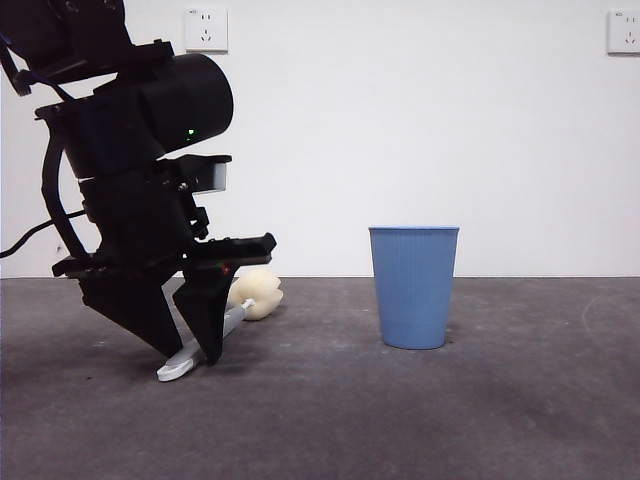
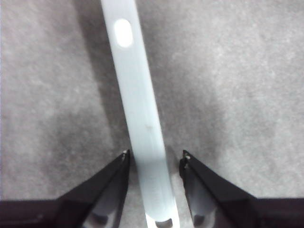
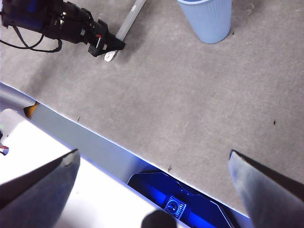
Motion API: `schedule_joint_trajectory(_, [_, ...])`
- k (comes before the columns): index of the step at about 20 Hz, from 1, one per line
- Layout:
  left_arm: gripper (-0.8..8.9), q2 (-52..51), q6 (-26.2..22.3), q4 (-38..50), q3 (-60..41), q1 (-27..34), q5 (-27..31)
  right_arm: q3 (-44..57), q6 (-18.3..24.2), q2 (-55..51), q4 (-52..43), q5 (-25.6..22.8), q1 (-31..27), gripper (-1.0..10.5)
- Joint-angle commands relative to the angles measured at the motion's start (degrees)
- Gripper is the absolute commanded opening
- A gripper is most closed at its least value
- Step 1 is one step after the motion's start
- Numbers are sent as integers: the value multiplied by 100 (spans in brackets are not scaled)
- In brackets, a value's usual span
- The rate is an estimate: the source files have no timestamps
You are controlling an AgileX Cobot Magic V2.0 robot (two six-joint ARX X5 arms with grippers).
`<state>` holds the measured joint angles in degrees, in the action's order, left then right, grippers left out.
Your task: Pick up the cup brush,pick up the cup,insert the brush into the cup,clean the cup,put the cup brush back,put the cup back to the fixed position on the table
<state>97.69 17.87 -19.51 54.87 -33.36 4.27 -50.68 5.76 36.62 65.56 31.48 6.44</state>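
Note:
The cup brush [image 1: 232, 320] lies on the table [image 1: 400, 420] at the left, its cream sponge head [image 1: 257, 293] pointing away and its grey handle end toward me. My left gripper [image 1: 188, 352] is low over the handle with its jaws open, one on each side of the handle [image 2: 142, 118]. The fingertips [image 2: 124, 156] stand close beside the handle, not pressed on it. The blue ribbed cup [image 1: 414, 286] stands upright right of centre. It also shows in the right wrist view [image 3: 207, 19]. My right gripper [image 3: 152, 159] is open and empty, high above the table's near edge.
A white wall with two power sockets [image 1: 205, 29] stands behind the table. The table's front edge and a blue-lit base [image 3: 180, 199] show under the right gripper. The left arm [image 3: 61, 23] shows in the right wrist view.

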Motion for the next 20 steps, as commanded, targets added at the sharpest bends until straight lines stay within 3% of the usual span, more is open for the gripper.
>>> schedule_joint_trajectory(1, [179, 177, 111, -98, -9, -44, -22, -20, -79, 2, -35, 9, 13, 597])
schedule_joint_trajectory(3, [-3, 201, 122, -146, -9, -66, -15, -20, -81, 2, -35, 9, 13, 597])
schedule_joint_trajectory(11, [-8, -286, -13, -295, -7, -63, -13, -20, -103, 15, -87, 13, 13, 597])
schedule_joint_trajectory(13, [-8, -669, -153, -317, -7, -63, -13, -20, -348, 109, -203, 24, 13, 597])
schedule_joint_trajectory(15, [-8, -1145, -315, -387, -7, -63, -13, -17, -640, 304, -533, 28, 13, 597])
schedule_joint_trajectory(20, [-8, -2428, -610, -1069, -7, -63, -26, 17, -638, 1121, -1899, 2, 317, 598])
